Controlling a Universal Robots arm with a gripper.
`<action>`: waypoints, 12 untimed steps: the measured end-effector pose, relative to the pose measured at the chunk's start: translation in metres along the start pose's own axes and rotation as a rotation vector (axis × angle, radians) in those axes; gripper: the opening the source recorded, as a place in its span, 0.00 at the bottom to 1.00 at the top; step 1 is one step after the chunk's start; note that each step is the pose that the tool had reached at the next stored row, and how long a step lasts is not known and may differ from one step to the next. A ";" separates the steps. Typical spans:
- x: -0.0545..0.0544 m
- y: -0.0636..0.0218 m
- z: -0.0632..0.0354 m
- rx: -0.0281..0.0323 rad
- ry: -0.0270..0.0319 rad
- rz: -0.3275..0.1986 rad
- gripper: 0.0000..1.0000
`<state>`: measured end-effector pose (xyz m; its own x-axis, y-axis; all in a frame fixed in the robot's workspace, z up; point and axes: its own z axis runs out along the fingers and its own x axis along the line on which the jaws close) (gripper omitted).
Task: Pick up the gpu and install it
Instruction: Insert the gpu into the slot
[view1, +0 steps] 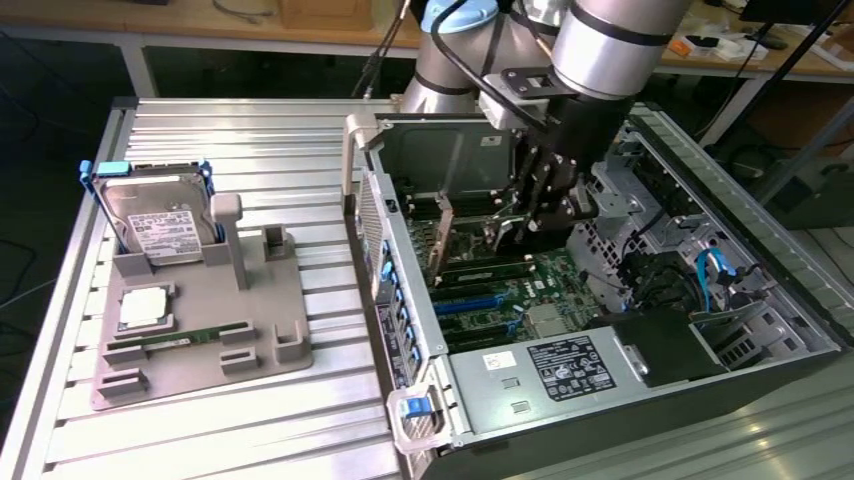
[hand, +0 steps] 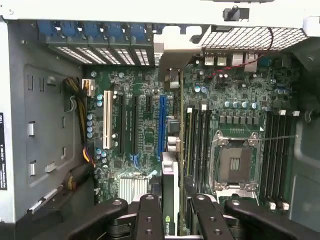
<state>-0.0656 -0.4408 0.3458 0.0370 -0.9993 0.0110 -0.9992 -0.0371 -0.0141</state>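
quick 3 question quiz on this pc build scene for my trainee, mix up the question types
1. True or false: the gripper is shut on the gpu inside the computer case.
2. Where is the hard drive? A) standing in the grey tray outside the case B) lying on the motherboard C) in the gripper
3. Fill in: the long slot nearest the gpu is coloured ___.
Key: 1 true; 2 A; 3 blue.
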 end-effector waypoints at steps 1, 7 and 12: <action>0.003 0.0002 0.0095 -0.0057 0.0000 0.009 0.27; 0.011 -0.0007 0.0297 -0.0334 -0.0014 0.023 0.27; 0.011 -0.0001 0.0365 -0.0335 -0.0013 0.023 0.27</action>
<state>-0.0645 -0.4523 0.3094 0.0136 -0.9999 0.0097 -0.9997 -0.0134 0.0191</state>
